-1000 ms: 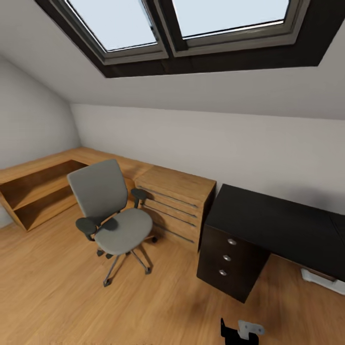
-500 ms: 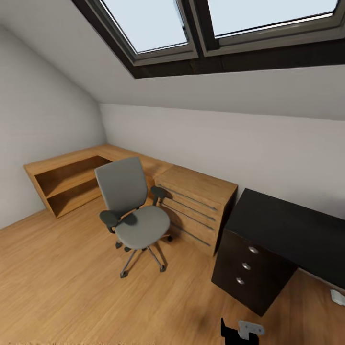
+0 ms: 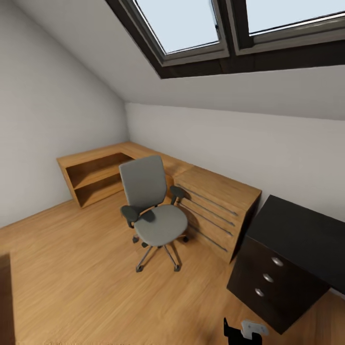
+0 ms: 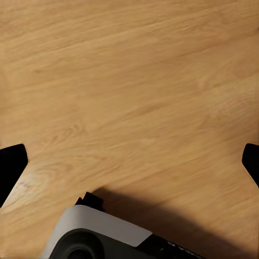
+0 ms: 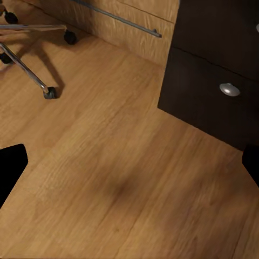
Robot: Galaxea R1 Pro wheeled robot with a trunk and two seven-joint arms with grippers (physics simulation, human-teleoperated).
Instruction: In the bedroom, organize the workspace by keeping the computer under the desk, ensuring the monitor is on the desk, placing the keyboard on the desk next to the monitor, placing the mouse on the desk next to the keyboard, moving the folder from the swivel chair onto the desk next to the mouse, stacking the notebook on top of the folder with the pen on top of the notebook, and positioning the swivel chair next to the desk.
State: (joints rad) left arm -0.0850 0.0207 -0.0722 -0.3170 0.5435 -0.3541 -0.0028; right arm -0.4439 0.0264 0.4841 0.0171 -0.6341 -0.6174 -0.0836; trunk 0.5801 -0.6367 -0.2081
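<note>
The swivel chair (image 3: 152, 206), grey with black armrests and a chrome star base, stands on the wood floor in front of the oak drawers; its seat is bare. To its right is the desk (image 3: 306, 235), a black top over a black drawer unit (image 3: 268, 278). My left gripper (image 4: 129, 162) is open over bare floor. My right gripper (image 5: 129, 164) is open above the floor, with a chair castor (image 5: 49, 93) and the black drawer unit (image 5: 216, 91) ahead of it. The computer, monitor, keyboard, mouse, folder, notebook and pen are out of view.
Low oak shelving (image 3: 93, 175) runs along the left wall into the corner, joining oak drawers (image 3: 215, 206) under the sloped ceiling and skylight (image 3: 191, 24). A dark edge (image 3: 5, 297) shows at the lower left. Open floor (image 3: 72, 278) lies in front of the chair.
The whole head view has slid to the right, so the camera has turned left. More of the left wall and shelving shows, less of the desk. Nothing in the room has moved.
</note>
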